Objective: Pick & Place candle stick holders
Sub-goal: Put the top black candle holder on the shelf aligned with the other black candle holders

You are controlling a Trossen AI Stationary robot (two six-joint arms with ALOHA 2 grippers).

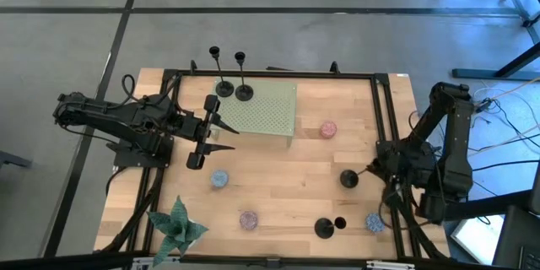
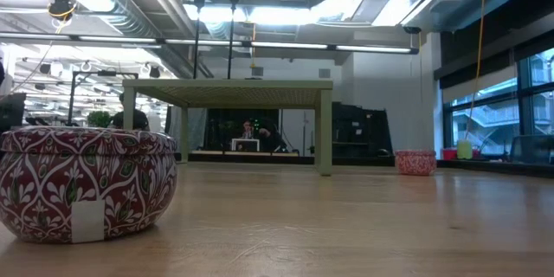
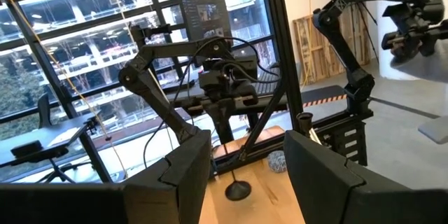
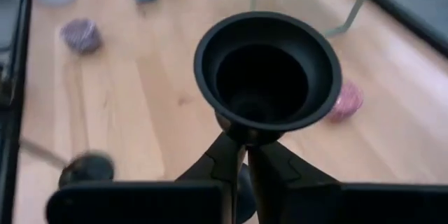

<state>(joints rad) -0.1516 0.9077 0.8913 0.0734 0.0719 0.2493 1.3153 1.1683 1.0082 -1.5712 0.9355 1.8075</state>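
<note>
The right gripper [image 4: 241, 175] is pinching the thin stem of a black candlestick holder [image 4: 268, 77] just beneath its small cup, its two fingers [image 4: 210, 164] pressing together around the stem; in the high view this gripper [image 1: 377, 169] is sitting at the right side of the wooden surface [image 1: 278, 194], with the held holder's round end showing just beside it toward the middle. A second free holder [image 1: 325, 228] is standing near that gripper, closer to the front edge, with a small blue tin [image 1: 375, 222] just beside it. The left gripper [image 1: 211, 126] is hovering over the left part of the surface with its fingers spread and nothing between them. Just beyond it, two more candlestick holders [image 1: 223, 86] [image 1: 243, 91] are standing upright side by side on the far left corner of a pale green perforated stand [image 1: 270, 111]. A pink tin [image 1: 328, 129] is lying past the stand, between the two grippers. A blue tin [image 1: 219, 179], a purple tin [image 1: 248, 219] and a green plant [image 1: 175, 226] are sitting nearer the front edge, on the left gripper's side.
</note>
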